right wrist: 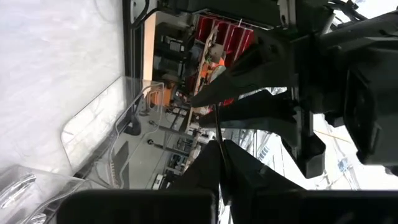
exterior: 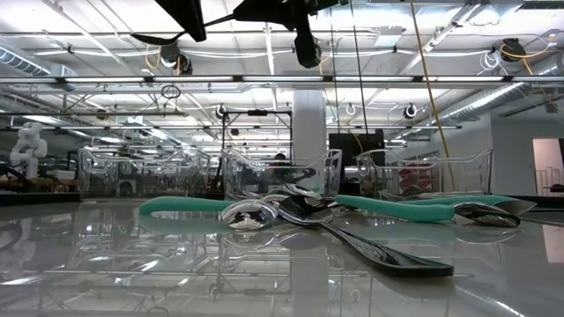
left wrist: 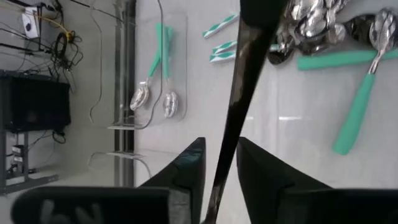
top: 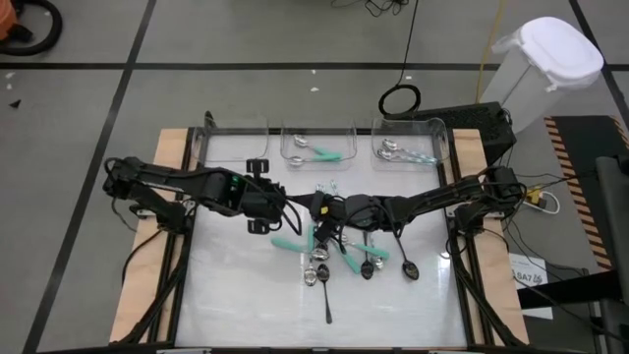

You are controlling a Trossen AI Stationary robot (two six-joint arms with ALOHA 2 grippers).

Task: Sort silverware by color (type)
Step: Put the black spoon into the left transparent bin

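Two grippers meet above the middle of the table (top: 236,295), and both are on one black utensil (left wrist: 239,106). I see my left gripper (left wrist: 219,171) with its fingers (left wrist: 189,168) closing around the dark handle, which runs up between them. My right gripper (right wrist: 219,163) has its fingers pinched tight on the thin end of the same utensil, nose to nose with the left one. Below them lies the unsorted pile (top: 339,251): teal-handled spoons (top: 287,244), black spoons (top: 408,265) and a few shiny bowls tangled together. Three clear bins line the far edge. I see nothing in the left bin (top: 236,143); the middle bin (top: 319,136) holds two teal-handled spoons, and the right bin (top: 413,133) holds pale-handled spoons (top: 401,151).
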